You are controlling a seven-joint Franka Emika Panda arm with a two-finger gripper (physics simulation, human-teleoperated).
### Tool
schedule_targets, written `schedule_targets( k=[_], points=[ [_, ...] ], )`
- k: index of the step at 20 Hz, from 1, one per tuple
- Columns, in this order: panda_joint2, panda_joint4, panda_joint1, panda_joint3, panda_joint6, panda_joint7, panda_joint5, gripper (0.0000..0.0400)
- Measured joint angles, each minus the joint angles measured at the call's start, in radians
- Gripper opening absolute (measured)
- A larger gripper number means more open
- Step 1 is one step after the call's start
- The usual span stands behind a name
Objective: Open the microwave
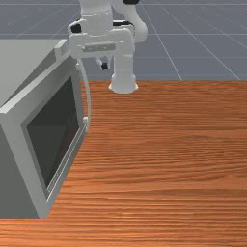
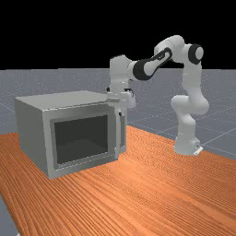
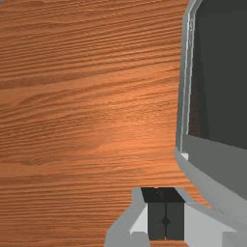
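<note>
The grey microwave [image 1: 14,144] stands at the front view's left, its dark-windowed door [image 2: 80,138] slightly ajar. A long curved handle [image 1: 88,96] runs upright along the door's edge. My gripper [image 1: 104,65] is just to the front view's right of the handle's upper part. In the far view the gripper [image 2: 120,113] hangs by the top of the handle [image 2: 118,138]. Seen from the wrist, the gripper [image 3: 166,221] is shut with its pads together and nothing between them, close beside the handle [image 3: 193,177]. Whether they touch is unclear.
The wooden table [image 1: 169,159] extends to the front view's right of the microwave and before its door. My arm's base [image 2: 186,143] stands at the table's far side, and the forearm reaches over above the microwave's height.
</note>
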Motion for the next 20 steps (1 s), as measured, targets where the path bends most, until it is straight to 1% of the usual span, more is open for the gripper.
schedule_targets(
  k=[6,10,12,16,18,20],
  points=[
    [-0.14,0.057,-0.022,-0.019,-0.002,0.075,-0.006,0.0],
    [-0.193,0.064,-0.05,-0.043,0.008,0.076,-0.02,0.0],
    [-0.194,0.072,-0.067,-0.058,0.013,0.074,-0.04,0.0],
    [-0.183,0.058,-0.102,-0.082,0.066,0.072,-0.095,0.0],
    [-0.178,0.056,-0.117,-0.095,0.077,0.072,-0.107,0.0],
    [-0.128,0.058,-0.127,-0.104,0.091,0.07,-0.107,0.0]
  ],
)
